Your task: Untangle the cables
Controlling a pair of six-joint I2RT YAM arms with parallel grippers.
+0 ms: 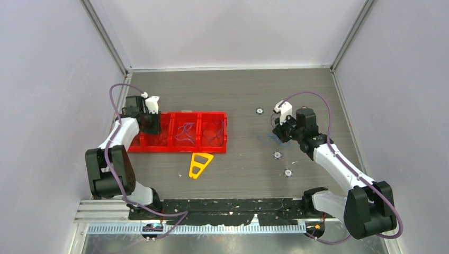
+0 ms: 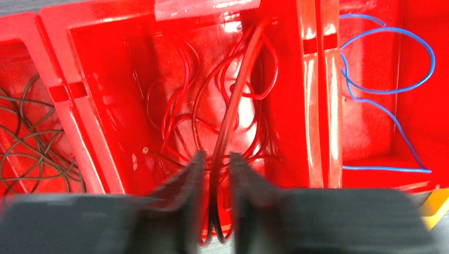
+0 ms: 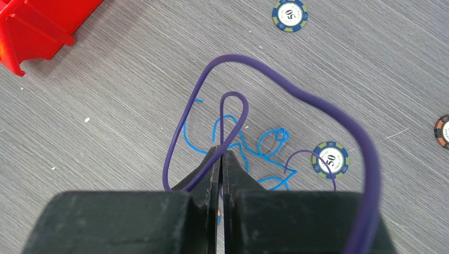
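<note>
The right end effector [image 3: 221, 154] was clenched on a loop of purple strand [image 3: 234, 103], held above the blue wires [image 3: 265, 151] that lay in loose curls on the grey surface [image 3: 106, 132]. The likeliest trouble, as I judged it, was that the strand crossed those curls, so a firm pull would draw the small blue loop into a knot or drag the whole clump along; so thin a strand could also slide out of the pinch. The arm's own thick harness cable [image 3: 317, 106] arched over the work and could snag a lifted loop. A poker chip [image 3: 329, 157] lay just beside the blue wires, with a purple tail curving by it, and might catch the wire; another chip [image 3: 290, 15] lay well apart. The left end effector [image 2: 216, 165] sat low in a compartment of the red tray [image 2: 312, 106], its fingers narrowly apart either side of a red strand [image 2: 238, 90]; whether they gripped it I could not tell. Raising it risked hauling the other red wires [image 2: 174, 106] out too, over the divider toward the blue cable loop [image 2: 392, 91] next door. Dark wires [image 2: 26, 143] filled the compartment on the other side; a yellow triangular piece [image 1: 200, 165] lay near the tray's front edge.
</note>
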